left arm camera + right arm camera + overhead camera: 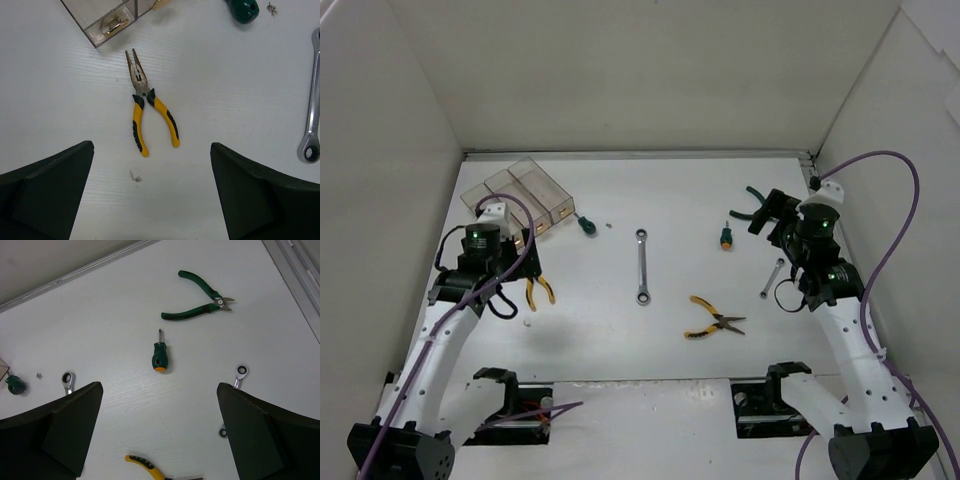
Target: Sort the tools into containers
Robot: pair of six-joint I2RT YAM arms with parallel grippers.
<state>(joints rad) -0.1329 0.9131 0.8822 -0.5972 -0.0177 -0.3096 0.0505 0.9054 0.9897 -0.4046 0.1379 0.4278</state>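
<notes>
Three joined clear bins (515, 188) stand at the far left; a corner shows in the left wrist view (102, 22). My left gripper (512, 263) is open and empty above yellow-handled pliers (538, 291), which lie ahead of its fingers (150, 112). My right gripper (778, 220) is open and empty, partly covering dark green pliers (755, 212), seen whole in the right wrist view (200, 300). An orange-green stubby screwdriver (726, 236) lies ahead of it (159, 356). A small wrench (771, 278) lies by the right finger (239, 375).
A long silver wrench (642, 266) lies mid-table, its head in the left wrist view (310, 145). A green stubby screwdriver (586, 224) lies right of the bins. Second yellow pliers (713, 321) lie near the front. White walls enclose the table.
</notes>
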